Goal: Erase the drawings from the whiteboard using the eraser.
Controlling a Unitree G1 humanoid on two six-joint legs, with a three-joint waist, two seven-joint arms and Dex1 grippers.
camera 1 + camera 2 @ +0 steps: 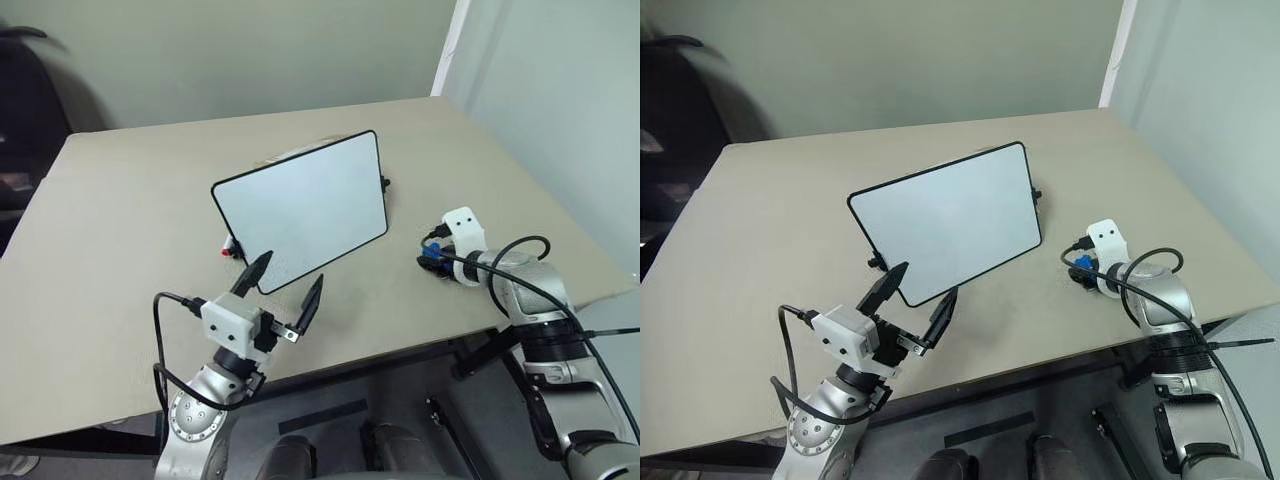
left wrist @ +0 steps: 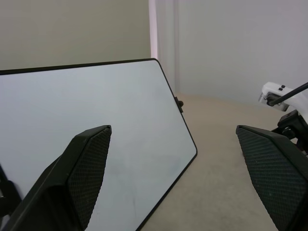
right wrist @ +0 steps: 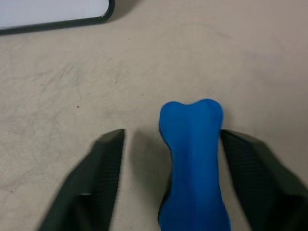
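Right tool (image 3: pixel 171 180) low on tabletop (image 1: pixel 130 220), fingers spread wide, gripping nothing; blue eraser (image 3: pixel 192 163) lies flat between them, against one finger. Left tool (image 1: pixel 283 290) open, empty, before upright whiteboard (image 1: pixel 300 205).

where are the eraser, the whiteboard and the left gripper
eraser (image 3: pixel 193 163): right wrist view, narrow middle of the blue block
whiteboard (image 1: pixel 305 205): left eye view, centre of its white face
left gripper (image 1: pixel 286 282): left eye view, between its fingertips

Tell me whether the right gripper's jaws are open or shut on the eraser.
Open. The right gripper has its fingers spread, the blue eraser lying on the table between them, against one finger and clear of the other.
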